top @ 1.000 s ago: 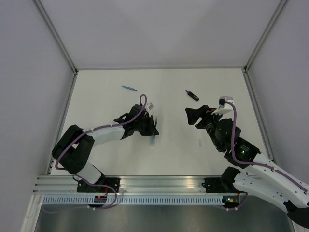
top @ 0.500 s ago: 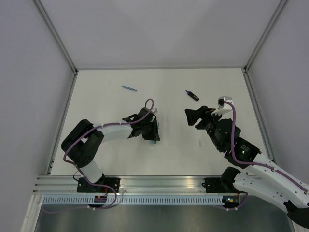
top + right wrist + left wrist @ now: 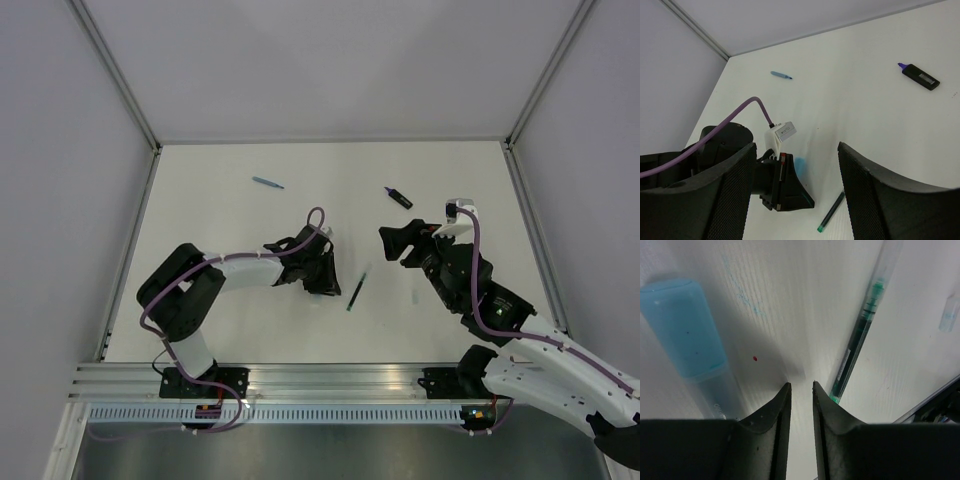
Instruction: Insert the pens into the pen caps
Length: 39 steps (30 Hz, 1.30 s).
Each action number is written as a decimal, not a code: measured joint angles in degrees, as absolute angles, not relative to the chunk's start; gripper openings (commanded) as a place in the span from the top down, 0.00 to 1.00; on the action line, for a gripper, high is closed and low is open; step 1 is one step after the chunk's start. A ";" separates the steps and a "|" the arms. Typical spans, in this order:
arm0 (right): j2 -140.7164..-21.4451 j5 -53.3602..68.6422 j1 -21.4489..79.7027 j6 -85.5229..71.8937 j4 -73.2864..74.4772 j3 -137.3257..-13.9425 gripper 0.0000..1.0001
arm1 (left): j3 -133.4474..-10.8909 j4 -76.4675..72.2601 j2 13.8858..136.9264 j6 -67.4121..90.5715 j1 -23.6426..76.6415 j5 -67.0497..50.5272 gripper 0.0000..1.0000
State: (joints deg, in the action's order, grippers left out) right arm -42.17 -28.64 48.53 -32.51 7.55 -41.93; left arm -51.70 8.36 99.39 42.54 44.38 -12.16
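Observation:
My left gripper is low over the table, jaws a narrow gap apart with nothing between them. The pale-blue highlighter lies just left of its fingers and shows in the right wrist view. The thin dark pen lies just right of them. A pale-blue cap lies further right. My right gripper is wide open and empty above the table. The black-and-purple marker and the thin blue pen lie at the back.
White table with grey walls on three sides; a metal rail runs along the near edge. The left arm's purple cable loops above its wrist. A faint blue smear marks the table.
The left gripper has slid right and nearer. The thin dark pen, unseen before, now lies on the table to its right. The right gripper has shifted slightly left.

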 measured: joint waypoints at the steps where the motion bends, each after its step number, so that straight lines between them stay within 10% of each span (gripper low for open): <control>1: -42.15 -28.49 48.53 -32.49 7.57 -41.93 0.28 | -51.75 8.40 99.39 42.72 44.38 -12.16 0.72; 12: -50.61 -30.55 48.53 -37.15 10.74 -43.29 0.35 | -54.33 14.63 90.87 37.80 43.64 -11.90 0.52; 22: -70.76 -28.80 48.53 -53.45 18.39 -41.12 0.43 | -52.07 10.57 66.19 30.04 38.39 3.05 0.01; 39: -92.90 -25.02 48.53 -60.82 16.14 -47.46 0.66 | -27.81 1.61 32.91 30.28 38.61 21.50 0.00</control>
State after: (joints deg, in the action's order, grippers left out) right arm -92.90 -25.02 48.53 -60.82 16.14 -47.46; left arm -27.81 1.61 32.91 30.28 38.61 21.50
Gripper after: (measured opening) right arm 0.352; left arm 0.993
